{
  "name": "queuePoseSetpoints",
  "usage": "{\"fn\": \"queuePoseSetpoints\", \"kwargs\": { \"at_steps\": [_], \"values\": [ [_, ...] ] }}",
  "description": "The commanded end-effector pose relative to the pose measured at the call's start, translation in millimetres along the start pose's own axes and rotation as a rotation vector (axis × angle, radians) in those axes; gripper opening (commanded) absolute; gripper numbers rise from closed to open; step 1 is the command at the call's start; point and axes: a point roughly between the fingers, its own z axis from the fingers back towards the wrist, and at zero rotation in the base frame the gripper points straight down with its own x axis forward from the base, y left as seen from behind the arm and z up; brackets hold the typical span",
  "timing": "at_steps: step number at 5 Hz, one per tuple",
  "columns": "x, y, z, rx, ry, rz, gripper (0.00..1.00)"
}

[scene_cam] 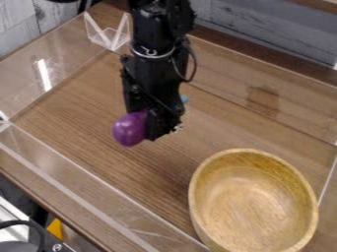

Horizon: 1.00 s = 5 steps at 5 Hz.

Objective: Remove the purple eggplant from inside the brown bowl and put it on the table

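Note:
My black gripper [142, 130] points straight down over the table [79, 123], left of the brown bowl [254, 202]. It is shut on the purple eggplant [129, 129], which sticks out to the left of the fingers, just above the wood. The bowl stands at the lower right with nothing in it, a light-tan round dish with a thick rim. The eggplant's stem tip shows just right of the fingers.
Low clear acrylic walls [59, 192] run along the table's left and front sides. A clear bracket [108, 34] stands at the back left corner. Bare wood lies to the left of and behind the gripper.

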Motion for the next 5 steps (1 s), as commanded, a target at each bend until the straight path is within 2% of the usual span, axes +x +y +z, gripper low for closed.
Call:
{"fn": "queuePoseSetpoints", "kwargs": {
  "at_steps": [1,3,5],
  "values": [
    [5.2,13,6.2,0.032,-0.033,0.013,0.00],
    [2.8,25,0.9,0.058,-0.037,0.025,0.00],
    [-4.7,37,-13.3,0.071,-0.036,0.029,0.00]
  ]
}}
